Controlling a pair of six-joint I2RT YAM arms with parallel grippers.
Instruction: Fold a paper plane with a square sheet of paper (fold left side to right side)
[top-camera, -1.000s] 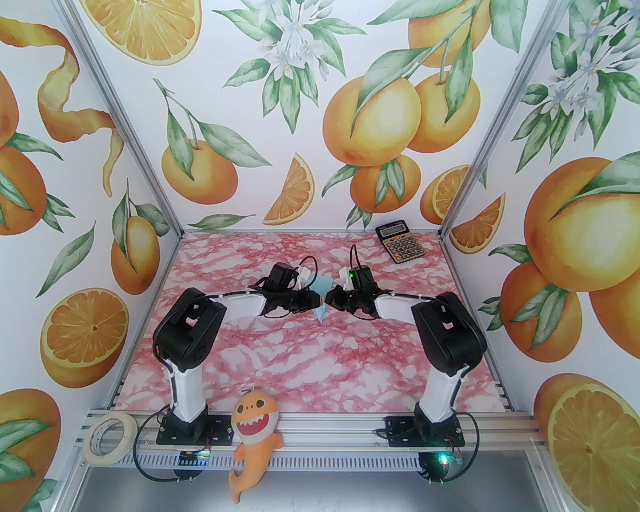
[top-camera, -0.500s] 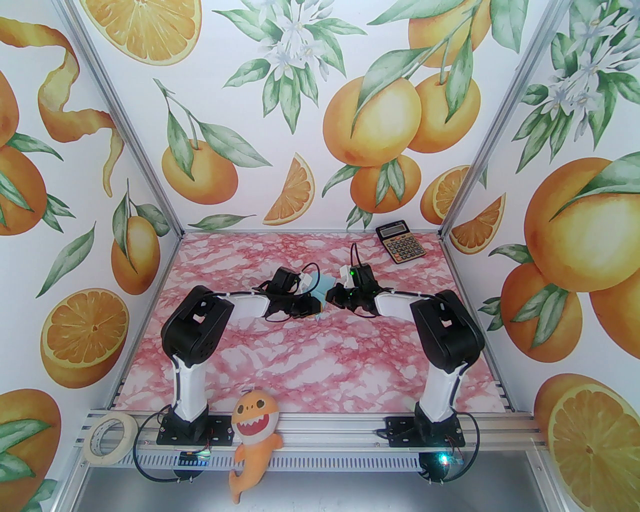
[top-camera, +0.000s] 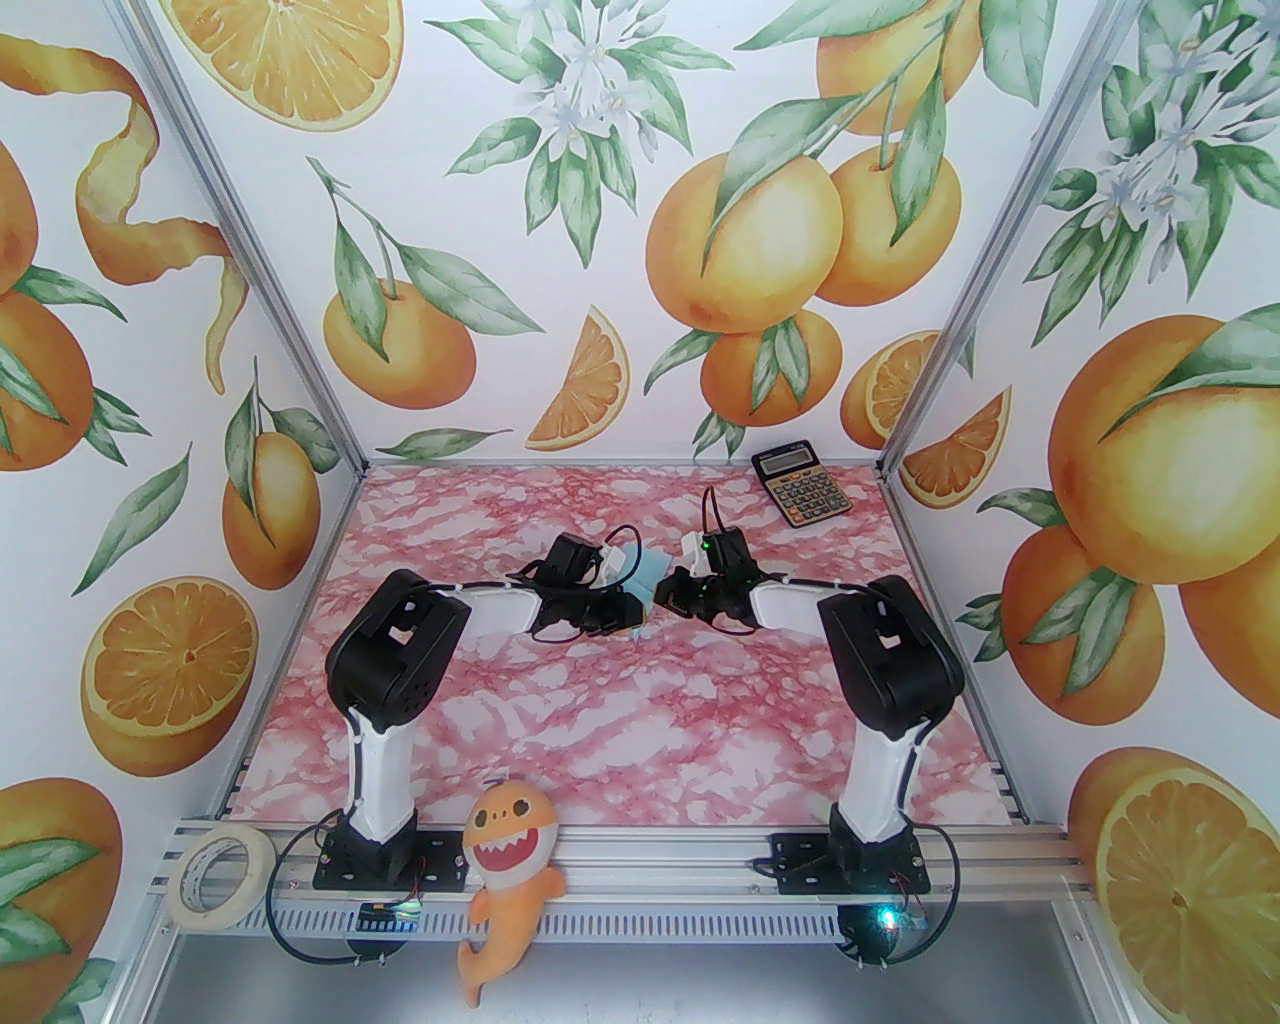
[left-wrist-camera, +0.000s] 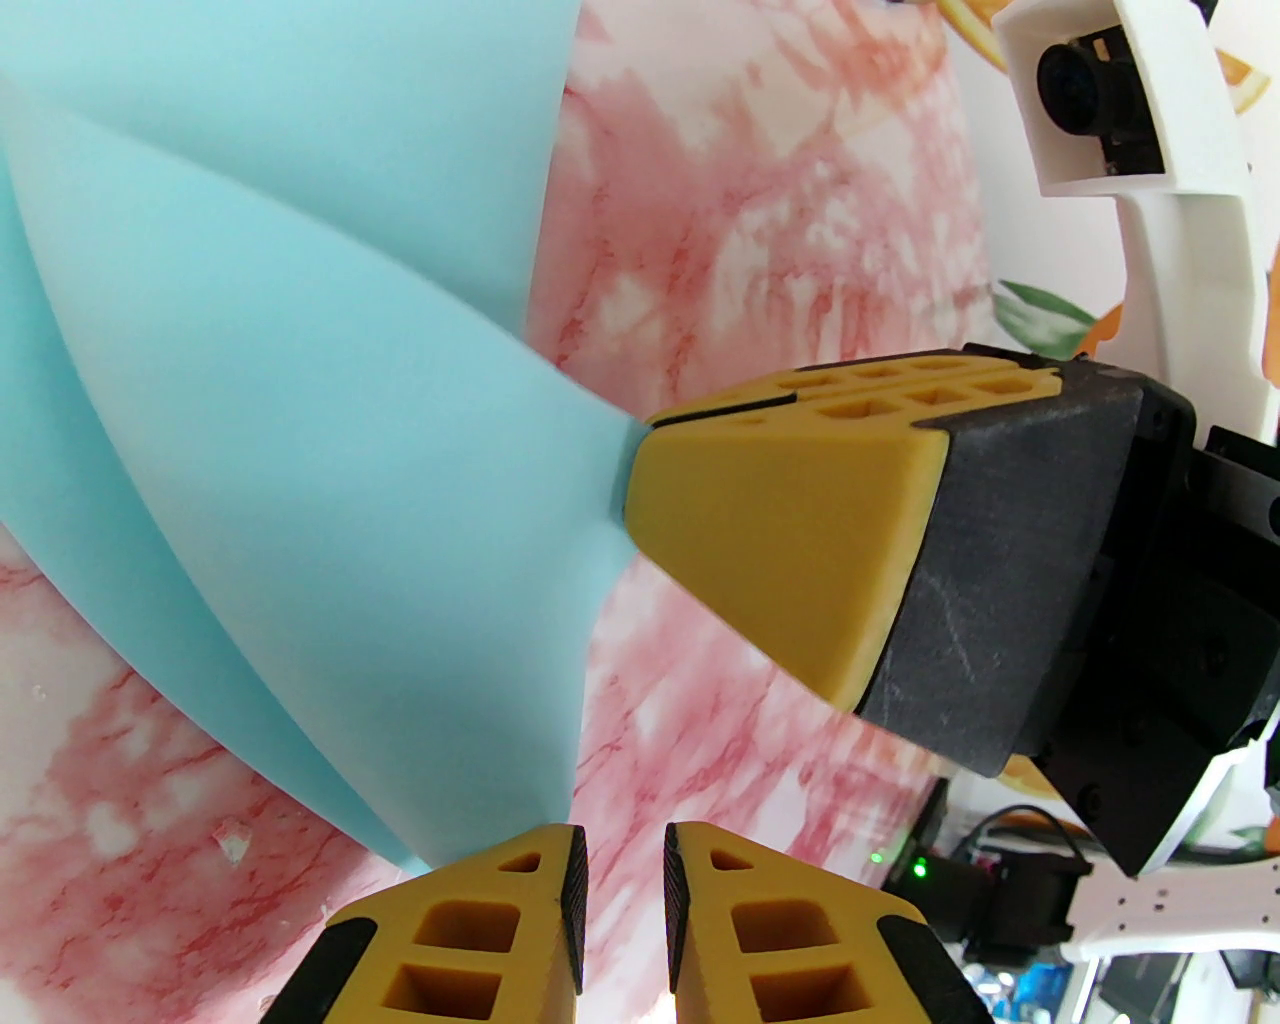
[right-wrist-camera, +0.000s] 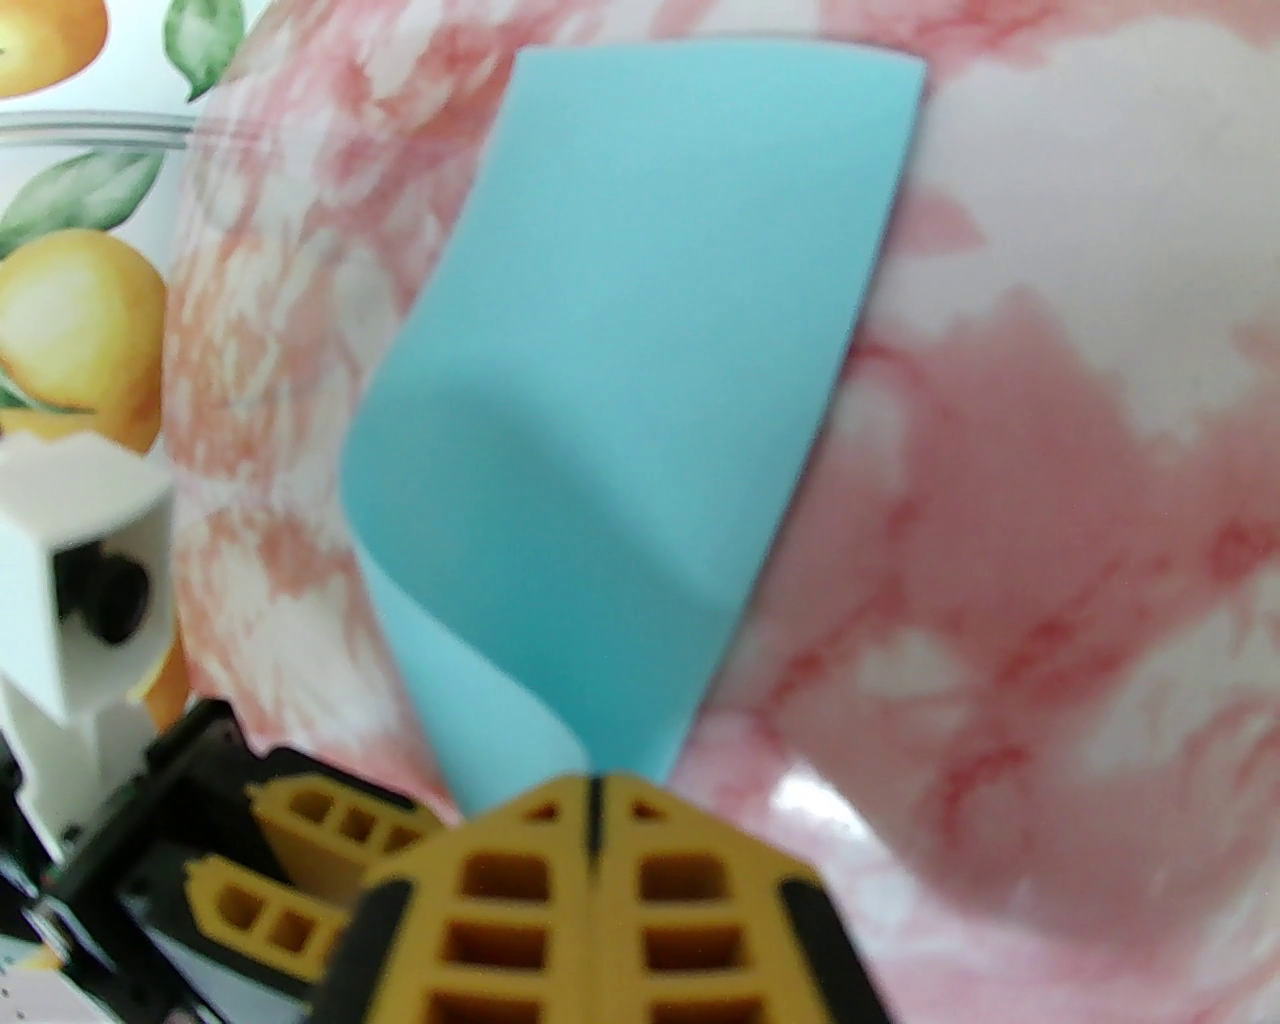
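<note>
Square sheet of paper: likely light, floppy, easily creased; curled above worktop middle. Right gripper pinches its corner; left gripper fingers narrowly apart, empty, beside another corner. Best held at corners.

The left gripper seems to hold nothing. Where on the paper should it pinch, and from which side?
Probably the free corner of the paper that tapers to a point right beside the left gripper, whose jaws stand slightly apart and empty. Come edge-on from the left, opposite the corner that the right gripper pinches: the sheet is curled, so only its edges offer a bite.
</note>
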